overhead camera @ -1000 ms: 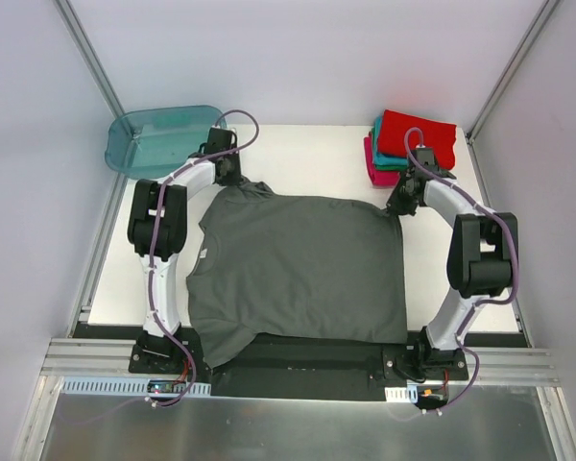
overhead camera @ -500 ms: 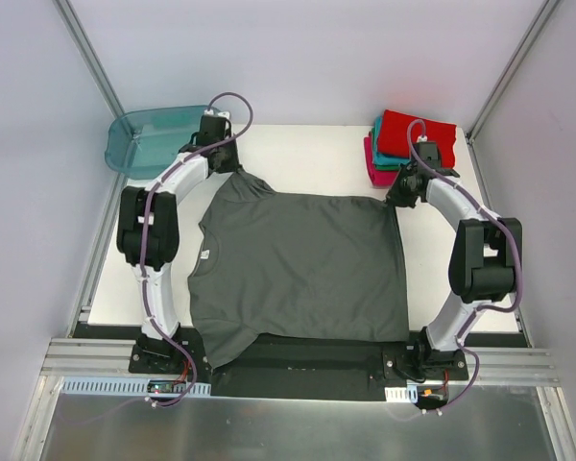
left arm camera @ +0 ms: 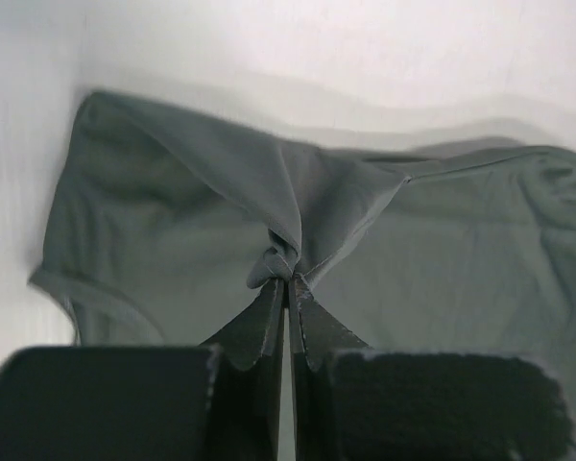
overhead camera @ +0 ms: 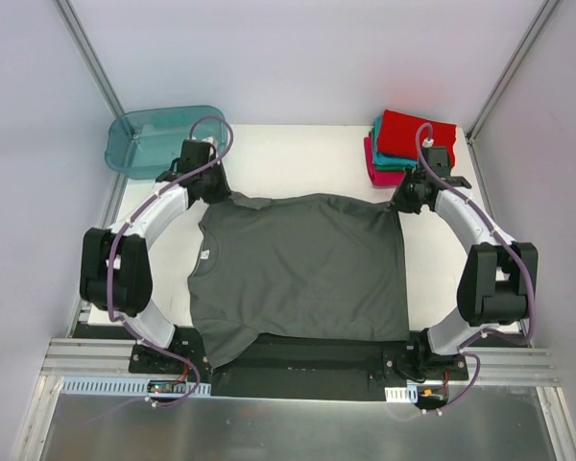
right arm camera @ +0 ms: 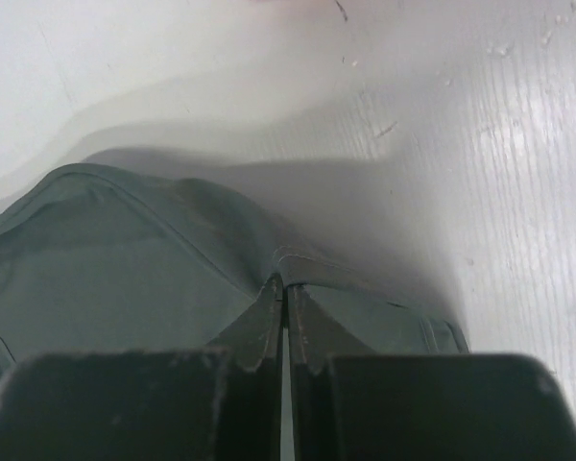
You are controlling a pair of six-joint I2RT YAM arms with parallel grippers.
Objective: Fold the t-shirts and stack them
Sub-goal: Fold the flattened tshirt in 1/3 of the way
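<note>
- Dark grey t-shirt [overhead camera: 298, 269] lies spread over the middle of the white table [overhead camera: 298, 154]. Its near edge runs onto the black base strip between the arm mounts.
- Small neck label [overhead camera: 204, 254] shows at the shirt's left edge.
- Left gripper [overhead camera: 211, 189] is at the shirt's far left corner. On the left wrist view I see the jaws pressed together, with a bunched fold of grey cloth nipped at the tips [left arm camera: 286, 280]. The fabric pulls into creases that run to that pinch.
- Right gripper [overhead camera: 404, 200] is at the far right corner. On the right wrist view I see the jaws pressed together on the stitched edge of the cloth [right arm camera: 283, 281]. The corner is lifted slightly and throws a shadow on the table behind it.
- The far edge of the shirt runs between the two grippers with a slight wave.
- Stack of folded shirts [overhead camera: 413, 144] is in the far right corner of the table, just beyond the right gripper: red on top, teal under it, magenta-pink lowest.
- Translucent teal tub [overhead camera: 158, 134] is at the far left corner, just beyond the left gripper.
</note>
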